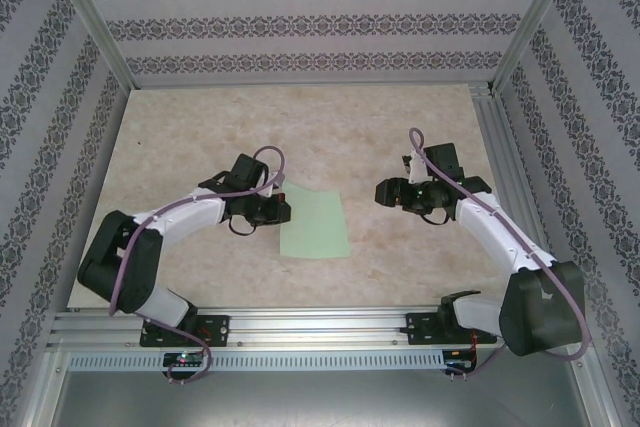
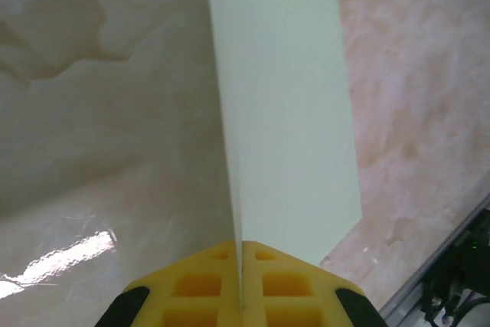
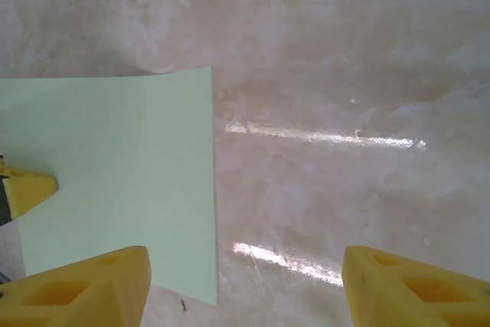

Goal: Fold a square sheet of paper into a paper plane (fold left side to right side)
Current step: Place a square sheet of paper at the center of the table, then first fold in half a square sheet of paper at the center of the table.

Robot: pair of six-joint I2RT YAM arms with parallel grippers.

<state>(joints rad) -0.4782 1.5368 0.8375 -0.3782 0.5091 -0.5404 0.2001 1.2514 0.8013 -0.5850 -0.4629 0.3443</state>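
At the middle of the desk [image 1: 200, 127] we find the square sheet of paper [image 1: 315, 224], pale green and with its left side lifted off the desk. The left jaws are closed tight on its left edge; from the left wrist we see their yellow fingertips [image 2: 199, 292] meeting on the sheet [image 2: 283, 112]. The right jaws stand wide apart, holding nothing, near the sheet's right edge but clear of it. From the right wrist we get finer detail than from above: one left fingertip [image 3: 27, 189] on the paper [image 3: 115, 174], and glare on the bare marbled desk [image 3: 344, 74] beyond the right fingertips [image 3: 413, 285].
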